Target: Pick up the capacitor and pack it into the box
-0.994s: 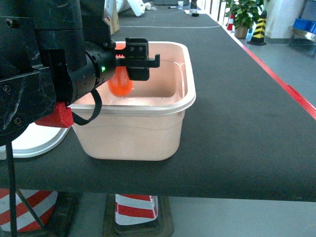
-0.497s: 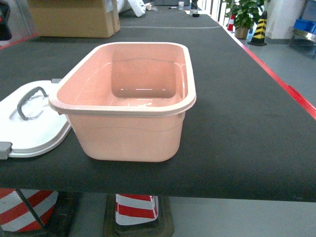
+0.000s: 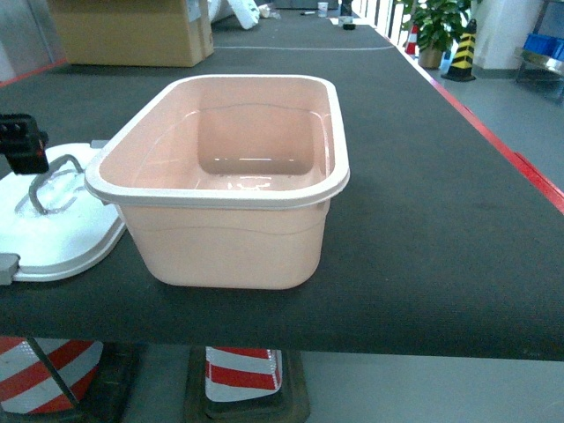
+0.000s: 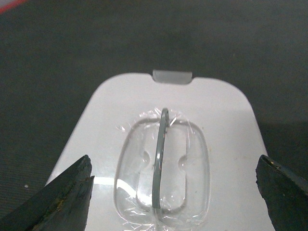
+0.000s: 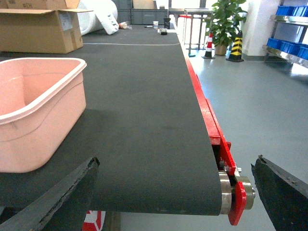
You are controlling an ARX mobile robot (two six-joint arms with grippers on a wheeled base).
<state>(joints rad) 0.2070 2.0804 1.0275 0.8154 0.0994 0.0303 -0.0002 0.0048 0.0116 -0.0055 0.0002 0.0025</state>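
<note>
Belt: you have a long dark ribbed conveyor belt point(image 3: 423, 203) with a red side rail point(image 5: 210, 126) along its right edge; a roller end shows at the near right corner in the right wrist view.

Carton: a brown cardboard carton point(image 3: 132, 31) sits well back on the belt, far left of the head view.

Box: the peach-pink box point(image 3: 231, 181) stands upright near the belt's near edge, left of centre in the head view, mouth open to the top. Its long axis runs away from you, along the belt; the short wall faces the camera. The part of its interior that you can see shows only bare, glossy walls and floor.

Lid: the white lid point(image 4: 168, 149) lies flat on the belt just left of the box, apart from it. The grey arched handle point(image 4: 159, 161) stands on edge over a clear recess, running toward and away from the left wrist camera. A grey clip point(image 4: 172, 76) marks the far edge.

Left gripper: the left gripper point(image 4: 173, 192) hangs directly above the lid, fingers spread wide to either side of the handle, holding nothing. In the head view only a black piece shows at the left edge.

Right gripper: the right gripper point(image 5: 178, 192) has its fingers spread wide over the belt's near right corner, empty, well right of the box.

Capacitor: you cannot see one in any view.
</note>
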